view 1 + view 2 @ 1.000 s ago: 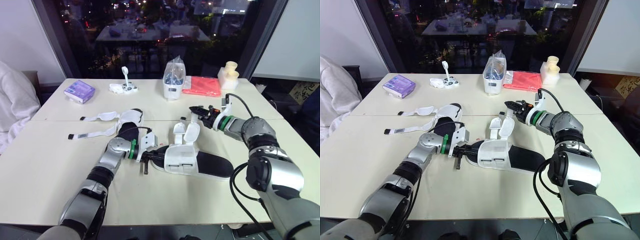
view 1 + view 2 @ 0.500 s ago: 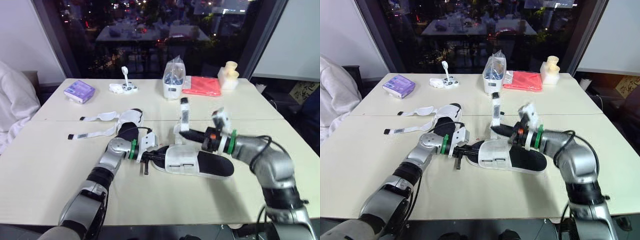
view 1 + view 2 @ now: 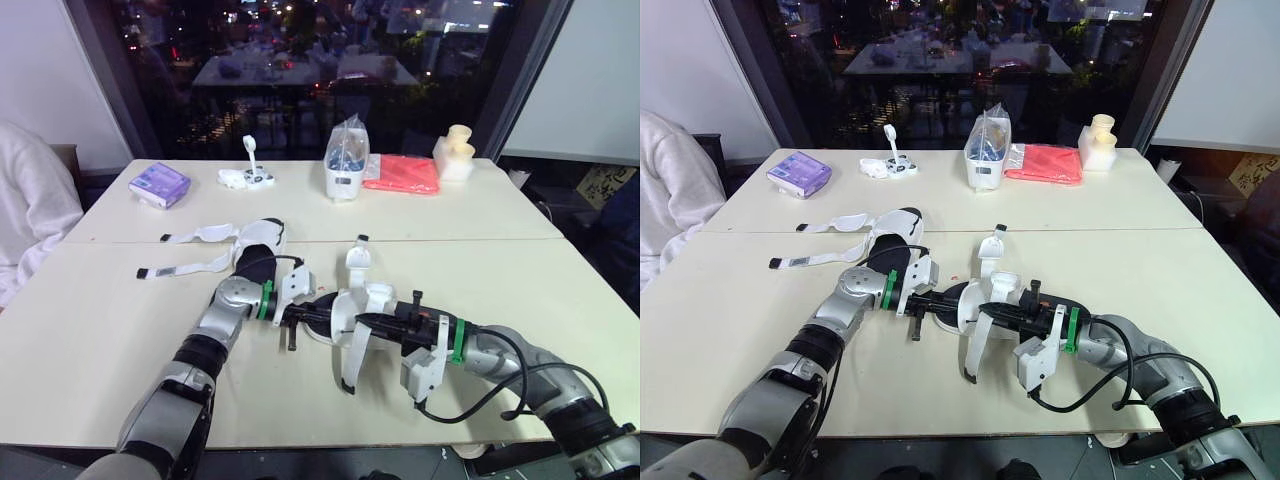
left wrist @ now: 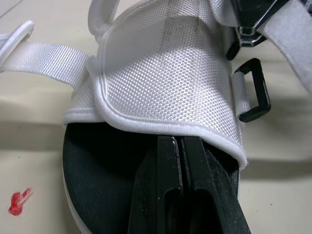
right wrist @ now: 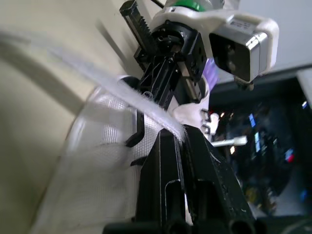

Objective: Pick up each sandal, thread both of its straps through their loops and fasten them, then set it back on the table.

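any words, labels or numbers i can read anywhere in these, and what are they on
Nothing here can be read with confidence.
Yellowish sign past the table's right end: dark marks, too small to read.
Purple box on the table: printed pattern, too small to read.
Camera module in the right wrist view: a thin strip that may be print, too blurred to read.
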### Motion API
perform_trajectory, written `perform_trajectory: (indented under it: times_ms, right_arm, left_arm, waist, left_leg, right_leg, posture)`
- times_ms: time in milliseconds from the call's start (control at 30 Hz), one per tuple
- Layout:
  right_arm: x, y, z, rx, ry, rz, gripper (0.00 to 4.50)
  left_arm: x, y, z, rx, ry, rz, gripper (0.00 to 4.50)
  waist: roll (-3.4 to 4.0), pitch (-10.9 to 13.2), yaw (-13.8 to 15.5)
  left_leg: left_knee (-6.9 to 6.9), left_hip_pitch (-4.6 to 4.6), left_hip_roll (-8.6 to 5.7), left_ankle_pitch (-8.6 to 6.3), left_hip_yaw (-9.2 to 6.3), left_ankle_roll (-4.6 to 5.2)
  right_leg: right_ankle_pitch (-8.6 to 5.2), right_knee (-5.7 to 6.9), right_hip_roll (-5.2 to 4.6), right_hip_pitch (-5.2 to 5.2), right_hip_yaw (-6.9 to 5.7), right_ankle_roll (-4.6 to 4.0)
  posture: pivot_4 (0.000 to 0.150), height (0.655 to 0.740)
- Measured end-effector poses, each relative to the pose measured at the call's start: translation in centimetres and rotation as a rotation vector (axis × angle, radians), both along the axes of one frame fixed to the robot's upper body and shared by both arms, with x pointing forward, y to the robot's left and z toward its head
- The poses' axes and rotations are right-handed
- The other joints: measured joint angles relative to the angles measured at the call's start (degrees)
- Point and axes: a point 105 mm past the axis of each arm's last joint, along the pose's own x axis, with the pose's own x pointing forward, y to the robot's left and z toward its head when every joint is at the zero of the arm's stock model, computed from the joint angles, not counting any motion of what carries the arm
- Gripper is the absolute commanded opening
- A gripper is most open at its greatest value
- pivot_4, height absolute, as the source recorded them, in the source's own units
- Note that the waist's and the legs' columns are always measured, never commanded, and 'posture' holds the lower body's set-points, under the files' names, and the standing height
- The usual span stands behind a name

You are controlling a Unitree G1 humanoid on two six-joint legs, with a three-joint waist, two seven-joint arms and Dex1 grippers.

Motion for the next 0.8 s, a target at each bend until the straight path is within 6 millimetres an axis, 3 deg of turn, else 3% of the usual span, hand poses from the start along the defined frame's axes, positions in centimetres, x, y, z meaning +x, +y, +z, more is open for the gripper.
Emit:
perform_trajectory:
  times_ms: [167,267,367,467,567,633,800]
  right_arm:
    - [-0.9,-0.2,1.2,-0.024,0.065,0.029,3.85]
    - [-2.1,-1.2,1.5,-0.134,0.203,0.001,3.85]
    - [-4.3,-3.2,-0.3,-0.302,0.442,-0.078,3.85]
    - [-6.1,-3.4,-0.4,-0.327,0.592,-0.092,3.85]
    - [-6.9,-3.0,1.0,-0.182,0.760,-0.130,3.85]
    - [-7.3,-2.9,1.7,-0.029,0.961,-0.183,3.85]
    - [-7.7,-2.6,1.0,0.210,1.384,-0.309,3.85]
  left_arm:
    - [0.0,0.0,0.0,0.000,0.000,0.001,0.00]
    - [-0.1,-0.1,0.3,-0.006,-0.013,-0.006,0.00]
    - [-0.2,0.2,-0.2,0.001,0.000,0.007,0.00]
    - [-0.3,0.1,-0.5,-0.002,0.012,0.005,0.00]
    - [-0.3,0.1,-0.5,-0.001,0.013,0.002,0.00]
    - [-0.4,0.1,-0.5,-0.001,0.015,0.000,0.00]
    - [-0.4,-0.3,-0.6,-0.011,0.009,-0.008,0.00]
  waist:
    - [-0.01,0.00,0.08]
    - [-0.01,-0.01,0.33]
    - [-0.01,-0.01,0.83]
    - [-0.01,-0.01,1.00]
    - [-0.03,0.01,1.26]
    - [-0.05,0.01,1.31]
    - [-0.05,0.01,1.31]
  left_leg:
    - [-0.02,0.49,0.13,-0.04,-0.08,0.06]
    - [-0.07,0.81,0.16,-0.08,-0.24,0.13]
    - [-0.06,0.70,0.16,-0.10,-0.20,0.16]
    - [-0.07,0.65,0.19,-0.11,-0.16,0.17]
    - [-0.07,0.64,0.24,-0.11,-0.16,0.16]
    - [-0.07,0.64,0.24,-0.12,-0.17,0.16]
    - [-0.08,0.56,0.24,-0.13,-0.18,0.15]
  right_leg:
    - [-0.01,-0.13,0.00,0.60,0.00,-0.02]
    - [-0.11,-0.53,0.02,1.17,-0.05,-0.21]
    - [-0.09,-0.70,-0.06,1.07,-0.03,-0.30]
    - [-0.07,-0.68,-0.09,0.95,-0.03,-0.30]
    - [-0.05,-0.70,-0.10,0.95,-0.03,-0.35]
    - [-0.03,-0.71,-0.31,0.96,-0.04,-0.39]
    - [0.00,-0.84,-0.49,0.91,-0.04,-0.46]
  posture:
    - [0.150,0.7400]
    - [0.150,0.7400]
    - [0.150,0.7400]
    - [0.150,0.7400]
    - [0.150,0.7400]
    - [0.150,0.7400]
    - [0.150,0.7400]
